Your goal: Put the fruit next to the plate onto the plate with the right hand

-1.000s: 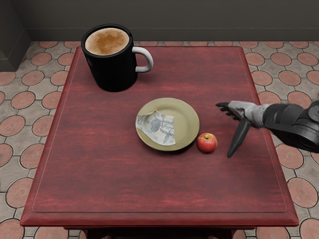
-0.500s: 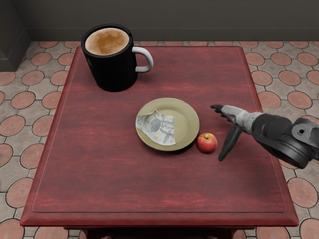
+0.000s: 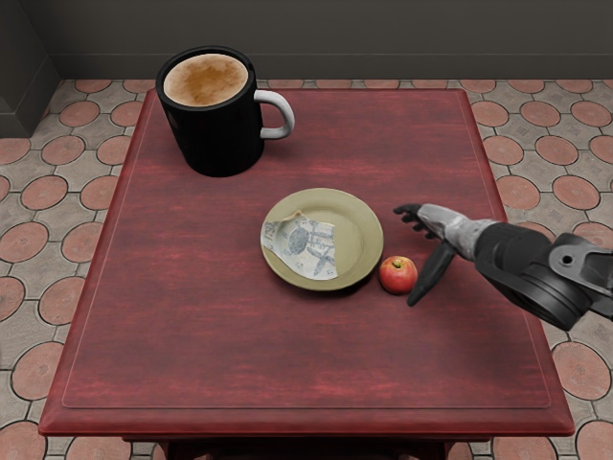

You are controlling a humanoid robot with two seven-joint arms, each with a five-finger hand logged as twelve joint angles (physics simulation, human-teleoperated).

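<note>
— Where's the apple (image 3: 397,275)?

— On the red table (image 3: 192,316), just off the near right rim of the plate (image 3: 362,222). It looks to be touching the rim or a hair from it; at this angle I can't say which.

— Anything on the plate?

— A crumpled scrap of printed paper (image 3: 303,246), pale blue-grey, lying on its left half. The right half is bare, olive green.

— And the right hand (image 3: 436,240)?

— Its arm comes in from the right edge, dark and bulky, and the hand sits just right of the apple. The fingers (image 3: 410,213) are spread and reach left toward the plate's right rim, a little farther back than the fruit. The thumb (image 3: 427,276) hangs apart from them, slanting toward the near side, its length just beside the apple's right flank. Nothing is held, and the apple sits outside the gap between thumb and fingers, on its left.

— Does the thumb touch the apple?

— A thin strip of table seems to show between them, so probably not.

— What else is there?

— A big black mug (image 3: 218,120) with a white handle, full of brown, foamy drink, stands upright at the far left of the table — well apart from plate and hand. Around the table is a floor (image 3: 38,192) of rounded red tiles.
</note>
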